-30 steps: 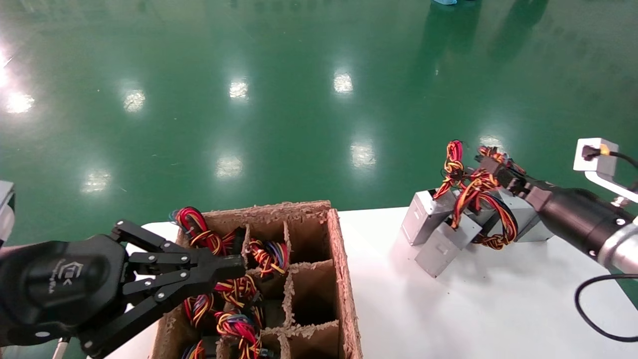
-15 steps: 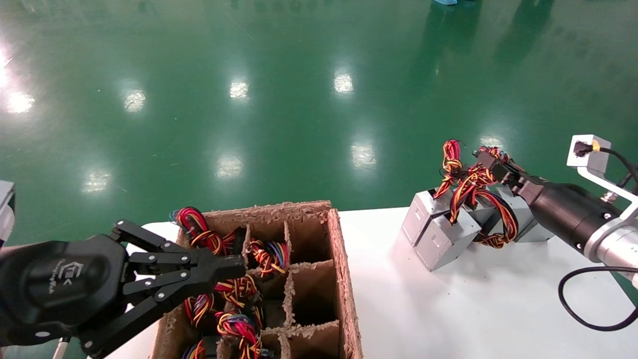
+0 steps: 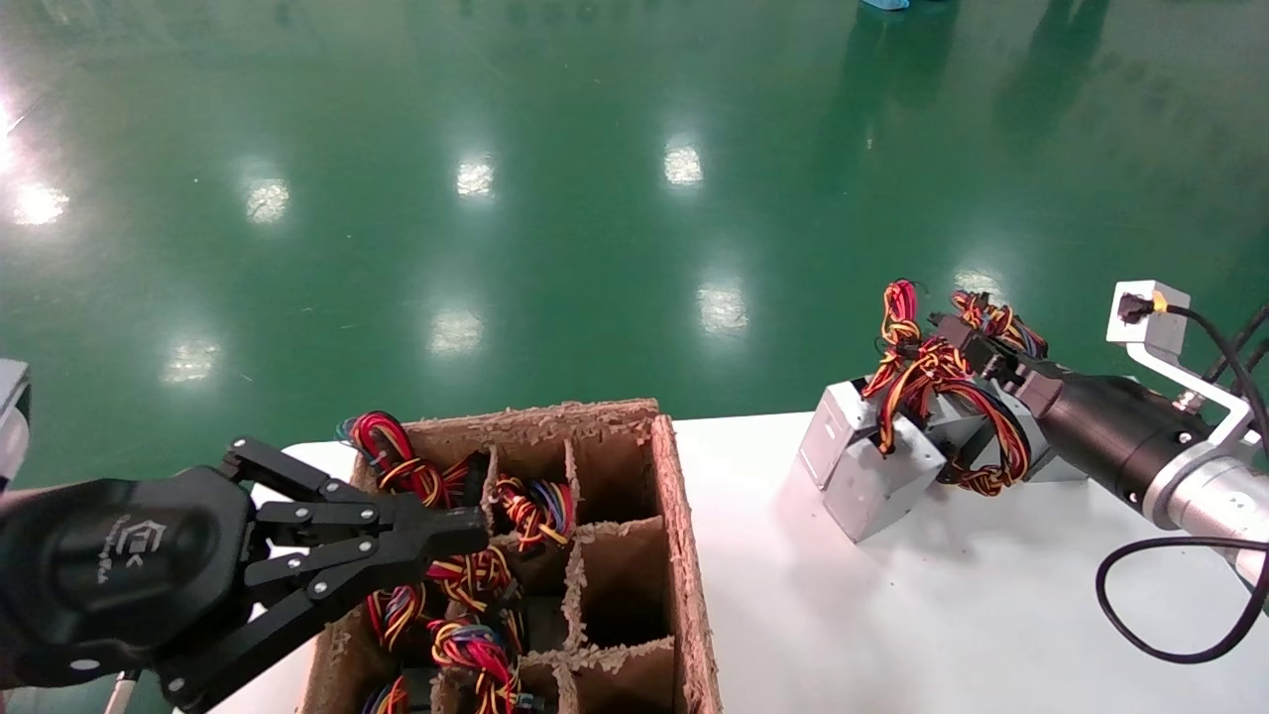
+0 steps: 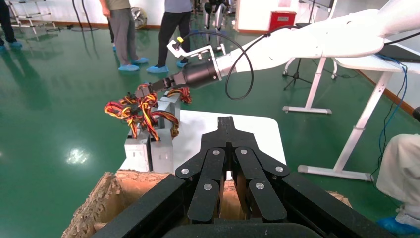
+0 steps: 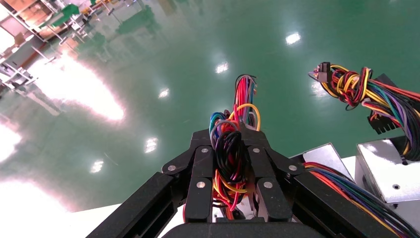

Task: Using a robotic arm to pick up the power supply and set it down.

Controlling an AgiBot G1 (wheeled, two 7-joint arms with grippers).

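My right gripper (image 3: 954, 329) (image 5: 230, 136) is shut on the knotted red, yellow and black wire bundle (image 5: 229, 158) of a grey power supply (image 3: 877, 478). That box stands at the right of the white table (image 3: 942, 615), its base on the surface, leaning against two more power supplies (image 3: 831, 436) (image 3: 1031, 431). The left wrist view shows the same cluster (image 4: 161, 148) from across the table. My left gripper (image 3: 474, 531) (image 4: 226, 121) is shut on nothing, hovering over the cardboard divider box (image 3: 684, 555).
Several power supplies with wire bundles (image 3: 466, 580) fill the divider box's left cells; its right cells are bare. A black cable (image 3: 1140, 615) loops over the table at the right. The table's far edge drops to the green floor. People (image 4: 121, 29) stand far off.
My right arm has shifted a little to the left with the wire bundle, and the power supply has swung slightly up against its neighbours. The left arm has not moved.
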